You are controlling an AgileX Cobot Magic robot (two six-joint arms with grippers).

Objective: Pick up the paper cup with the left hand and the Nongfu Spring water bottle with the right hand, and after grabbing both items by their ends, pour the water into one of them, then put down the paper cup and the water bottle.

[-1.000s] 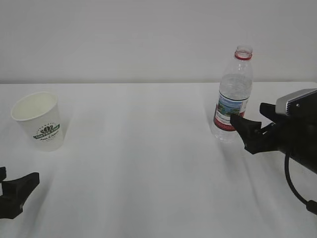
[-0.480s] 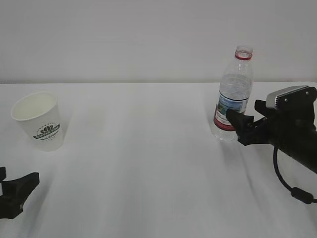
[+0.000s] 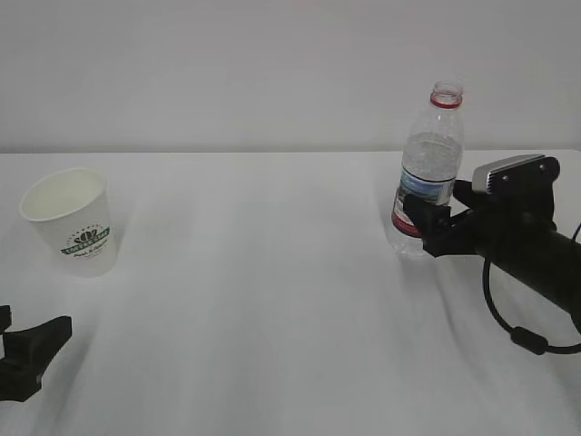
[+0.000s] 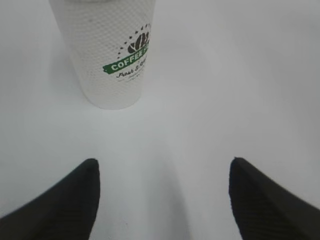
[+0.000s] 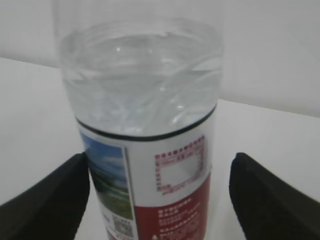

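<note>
The right hand, a black robot arm with a two-jaw black gripper and a silver-grey block behind the jaws, reaches in from the right edge, where most of the arm is cut off. Its jaws stand wide, one on each side of the tall clear ribbed plastic Nongfu Spring water bottle, level with the red-and-white label. The left jaw seems to brush the label, while a clear gap shows beside the right one, so the bottle is flanked, not gripped. The bottle stands upright and uncapped on the white table. The clear water inside reaches up to about the shoulder.

The left hand, a matching black gripper, shows only its tips at the lower left edge. Its jaws are spread wide with nothing between them. The small white tapered paper cup with a dark green logo stands upright ahead of the jaws, well apart, towards the left jaw's side. Its rim is cut off in the left wrist view.
</note>
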